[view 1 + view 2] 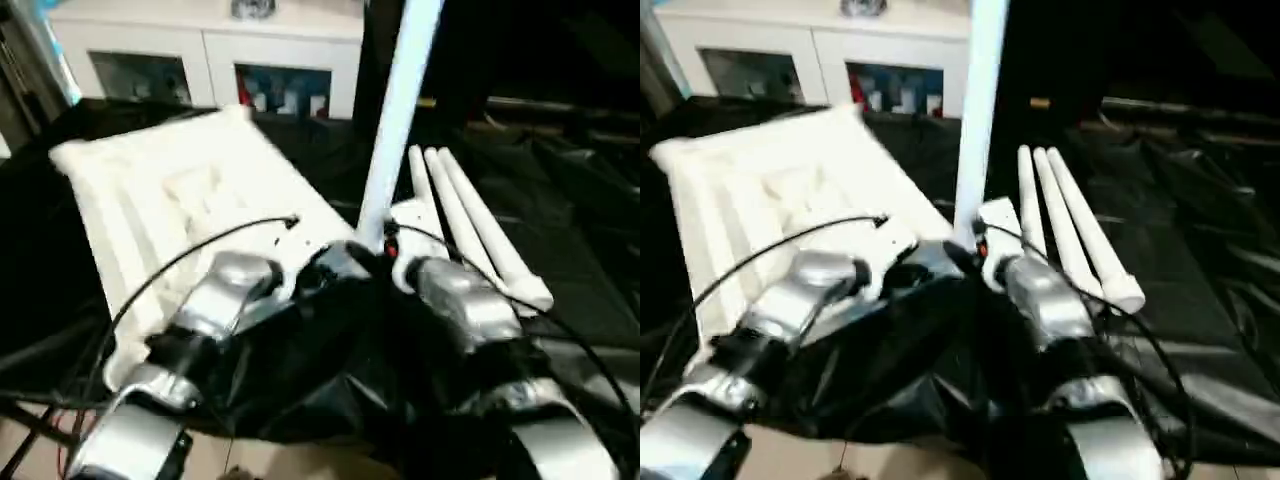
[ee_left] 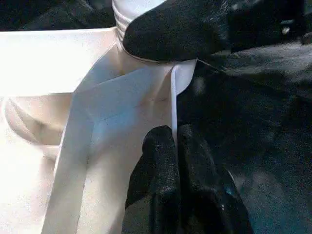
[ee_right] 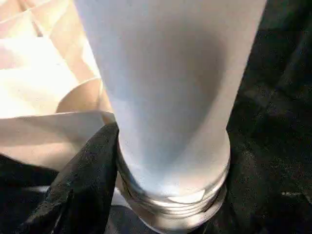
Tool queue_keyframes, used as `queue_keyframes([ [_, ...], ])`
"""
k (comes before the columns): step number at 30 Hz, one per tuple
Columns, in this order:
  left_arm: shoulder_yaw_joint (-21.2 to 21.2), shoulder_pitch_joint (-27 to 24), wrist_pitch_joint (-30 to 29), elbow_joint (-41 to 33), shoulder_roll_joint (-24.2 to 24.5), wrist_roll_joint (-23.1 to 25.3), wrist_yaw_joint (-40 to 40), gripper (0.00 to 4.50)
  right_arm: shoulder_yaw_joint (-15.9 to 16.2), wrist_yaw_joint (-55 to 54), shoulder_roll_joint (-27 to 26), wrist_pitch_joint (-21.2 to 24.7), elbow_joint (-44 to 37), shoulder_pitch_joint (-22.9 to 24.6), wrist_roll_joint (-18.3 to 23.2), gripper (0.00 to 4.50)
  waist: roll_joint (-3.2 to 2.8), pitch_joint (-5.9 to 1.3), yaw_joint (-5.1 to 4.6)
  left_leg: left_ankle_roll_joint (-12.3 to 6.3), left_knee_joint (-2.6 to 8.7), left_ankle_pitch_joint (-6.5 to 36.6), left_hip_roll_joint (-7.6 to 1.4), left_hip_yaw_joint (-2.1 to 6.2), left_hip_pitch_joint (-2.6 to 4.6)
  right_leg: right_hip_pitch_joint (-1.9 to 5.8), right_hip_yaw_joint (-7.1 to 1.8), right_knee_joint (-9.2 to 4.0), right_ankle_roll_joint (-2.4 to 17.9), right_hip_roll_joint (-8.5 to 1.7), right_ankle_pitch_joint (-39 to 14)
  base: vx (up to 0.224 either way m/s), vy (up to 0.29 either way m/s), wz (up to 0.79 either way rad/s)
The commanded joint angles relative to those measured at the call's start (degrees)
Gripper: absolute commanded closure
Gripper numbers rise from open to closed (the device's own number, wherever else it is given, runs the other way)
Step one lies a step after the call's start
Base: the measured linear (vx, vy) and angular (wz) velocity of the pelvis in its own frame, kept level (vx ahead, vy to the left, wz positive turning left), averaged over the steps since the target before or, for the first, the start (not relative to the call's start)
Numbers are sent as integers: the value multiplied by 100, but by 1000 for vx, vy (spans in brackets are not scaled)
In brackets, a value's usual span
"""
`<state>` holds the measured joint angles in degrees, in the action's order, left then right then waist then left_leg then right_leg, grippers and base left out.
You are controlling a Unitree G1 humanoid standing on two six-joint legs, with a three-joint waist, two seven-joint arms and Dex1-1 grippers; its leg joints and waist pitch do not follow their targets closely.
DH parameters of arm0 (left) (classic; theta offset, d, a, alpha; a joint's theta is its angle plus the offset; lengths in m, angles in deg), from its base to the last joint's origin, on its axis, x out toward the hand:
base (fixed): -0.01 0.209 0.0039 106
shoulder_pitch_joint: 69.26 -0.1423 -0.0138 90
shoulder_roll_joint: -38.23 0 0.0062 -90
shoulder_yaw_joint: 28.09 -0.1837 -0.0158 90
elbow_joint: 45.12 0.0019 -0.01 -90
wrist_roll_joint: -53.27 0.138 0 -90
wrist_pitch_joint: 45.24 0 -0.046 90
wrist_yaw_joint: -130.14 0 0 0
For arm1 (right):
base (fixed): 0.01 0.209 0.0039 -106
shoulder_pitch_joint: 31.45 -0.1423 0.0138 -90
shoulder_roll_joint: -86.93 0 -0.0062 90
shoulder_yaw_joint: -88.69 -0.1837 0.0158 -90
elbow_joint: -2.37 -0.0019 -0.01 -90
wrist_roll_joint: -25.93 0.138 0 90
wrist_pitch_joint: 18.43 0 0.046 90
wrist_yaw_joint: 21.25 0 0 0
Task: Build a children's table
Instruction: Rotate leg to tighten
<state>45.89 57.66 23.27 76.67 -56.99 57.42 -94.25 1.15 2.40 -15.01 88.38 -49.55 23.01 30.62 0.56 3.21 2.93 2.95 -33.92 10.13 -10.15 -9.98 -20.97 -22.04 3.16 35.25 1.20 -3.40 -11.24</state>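
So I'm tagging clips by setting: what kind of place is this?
Probably an indoor room used as a test or demo space. A white cabinet with glass doors stands at the back, black sheeting covers the work surface, and the upturned tabletop and spare legs lie on it.

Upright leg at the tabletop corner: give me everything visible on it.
The upright leg is a white, smooth, round plastic tube, standing almost vertical and running out past the picture's top. Its lower end has threaded rings and sits at a corner socket of the upside-down tabletop, not fully screwed in. The right gripper presses against its base; the left gripper pinches the tabletop's rim beside it. Three spare legs lie alongside.
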Motion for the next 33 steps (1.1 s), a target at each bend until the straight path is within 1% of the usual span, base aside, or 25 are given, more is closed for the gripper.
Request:
queue_keyframes([
  [1, -162, 305, 269, -288, -349, -115, -121, 450, 475, 260, -423, 59, 365, 77, -108, 114, -15, -376, 35, 4, 422, 1110, -302, 121, 48, 230, -288, -432, 1201, -519, -976, 0, 0, 0],
  [2, -197, 277, 314, -328, -325, -95, -163, 450, 498, 328, -408, 34, 343, 80, -109, 100, -3, -375, 41, -51, 419, 1052, -304, 114, 50, 236, -289, -420, 1257, -520, -795, 0, 0, 0],
  [4, -239, 250, 379, -356, -296, -67, -203, 450, 486, 366, -411, 9, 347, 72, -95, 94, -7, -373, 41, -102, 417, 1013, -299, 105, 46, 242, -288, -420, 1310, -519, -703, 0, 0, 0],
  [5, -305, 206, 471, -388, -239, -43, -279, 450, 449, 422, -401, -31, 370, 48, -85, 80, 5, -376, 48, -115, 416, 1012, -303, 103, 55, 243, -288, -422, 1319, -524, -707, 0, 0, 0],
  [6, -358, 153, 564, -435, -181, -35, -369, 450, 441, 467, -368, -74, 370, 36, -101, 65, -4, -365, 66, -122, 421, 1073, -309, 105, 58, 236, -291, -434, 1302, -533, -832, 0, 0, 0],
  [7, -361, 149, 566, -438, -177, -35, -376, 450, 442, 475, -363, -77, 371, 35, -101, 56, -4, -365, 66, -122, 421, 1073, -309, 105, 58, 236, -291, -434, 1302, -533, -832, 0, 0, 0],
  [9, -433, -1, 685, -592, -34, -59, -641, 450, 532, 870, -151, -214, 319, 42, -114, 45, -8, -359, 63, -99, 433, 1204, -321, 111, 59, 237, -292, -446, 1270, -541, -999, 0, 0, 0],
  [10, -433, -1, 685, -592, -34, -59, -641, 450, 532, 870, -151, -214, 319, 42, -114, 45, -21, -355, 62, -90, 434, 1229, -322, 106, 65, 228, -294, -450, 1265, -530, -1012, 0, 0, 0],
  [11, -468, -137, 765, -771, 116, -138, -937, 450, 662, 1421, 152, -200, 0, 162, -95, 45, -22, -357, 74, -87, 437, 1235, -331, 112, 66, 240, -291, -443, 1268, -530, -973, 0, 0, 0],
  [13, -499, -224, 843, -874, 236, -184, -1147, 450, 752, 1817, 411, -165, -258, 261, -91, 45, -27, -357, 93, -138, 436, 1198, -339, 105, 61, 247, -294, -433, 1257, -519, -822, 0, 0, 0],
  [14, -515, -256, 883, -904, 292, -195, -1237, 450, 783, 1980, 523, -155, -356, 297, -81, 45, -37, -364, 99, -157, 427, 1128, -341, 98, 73, 229, -300, -420, 1290, -518, -693, 0, 0, 0],
  [15, -530, -307, 929, -956, 378, -220, -1366, 450, 831, 2231, 700, -140, -523, 362, -55, 45, -33, -360, 103, -158, 432, 1132, -338, 102, 71, 236, -293, -420, 1305, -512, -683, 0, 0, 0],
  [16, -530, -307, 929, -956, 378, -220, -1366, 450, 831, 2231, 700, -140, -523, 362, -55, 45, -24, -360, 126, -176, 428, 1129, -340, 100, 72, 244, -293, -416, 1314, -517, -678, 0, 0, 0],
  [17, -531, -340, 946, -985, 434, -242, -1450, 450, 848, 2446, 838, -126, -651, 411, -22, 45, -43, -356, 136, -182, 424, 1149, -337, 91, 71, 238, -298, -430, 1322, -518, -707, 0, 0, 0],
  [18, -529, -375, 984, -1015, 499, -275, -1553, 450, 870, 2705, 1000, -80, -804, 468, 31, 45, -47, -358, 153, -180, 420, 1142, -338, 93, 77, 242, -299, -428, 1314, -519, -703, 0, 0, 0],
  [19, -521, -420, 996, -1062, 587, -313, -1661, 450, 939, 3055, 1224, -65, -1025, 566, 81, 45, -36, -357, 183, -185, 429, 1147, -349, 100, 75, 254, -291, -420, 1309, -513, -696, 0, 0, 0],
  [20, -509, -461, 1014, -1104, 666, -337, -1764, 450, 1012, 3377, 1428, -50, -1222, 656, 123, 45, -56, -357, 199, -203, 420, 1157, -351, 92, 80, 232, -298, -414, 1326, -513, -678, 0, 0, 0],
  [21, -495, -504, 1013, -1146, 740, -356, -1866, 450, 1075, 3656, 1611, -21, -1403, 745, 171, 45, -49, -354, 218, -220, 423, 1186, -351, 88, 90, 237, -292, -434, 1310, -503, -710, 0, 0, 0],
  [22, -494, -507, 1012, -1148, 744, -357, -1871, 450, 1078, 3670, 1621, -19, -1413, 750, 174, 45, -37, -354, 238, -234, 420, 1135, -353, 90, 74, 248, -293, -414, 1316, -512, -688, 0, 0, 0],
  [23, -497, -556, 1047, -1183, 843, -356, -2038, 450, 1083, 3898, 1770, 78, -1568, 819, 247, 45, -53, -348, 239, -227, 425, 1175, -351, 88, 74, 241, -289, -430, 1315, -509, -771, 0, 0, 0],
  [25, -502, -613, 1076, -1250, 944, -416, -2221, 450, 1085, 4057, 1888, 75, -1682, 879, 285, 45, -41, -346, 242, -210, 429, 1231, -355, 98, 68, 246, -288, -436, 1298, -521, -920, 0, 0, 0],
  [30, -510, -721, 1056, -1443, 1082, -563, -2519, 450, 1081, 4143, 1966, 100, -1786, 932, 313, 45, -38, -346, 211, -175, 436, 1237, -351, 103, 67, 228, -282, -436, 1322, -515, -1007, 0, 0, 0],
  [31, -528, -775, 1031, -1545, 1171, -602, -2637, 450, 1086, 4188, 1972, 135, -1851, 952, 344, 45, -36, -348, 214, -171, 433, 1250, -355, 103, 76, 225, -284, -438, 1332, -522, -1018, 0, 0, 0],
  [33, -539, -808, 1034, -1569, 1236, -600, -2700, 450, 1092, 4225, 1967, 181, -1913, 965, 386, 70, -41, -350, 210, -180, 430, 1206, -350, 97, 71, 223, -286, -433, 1341, -513, -961, 0, 0, 0],
])
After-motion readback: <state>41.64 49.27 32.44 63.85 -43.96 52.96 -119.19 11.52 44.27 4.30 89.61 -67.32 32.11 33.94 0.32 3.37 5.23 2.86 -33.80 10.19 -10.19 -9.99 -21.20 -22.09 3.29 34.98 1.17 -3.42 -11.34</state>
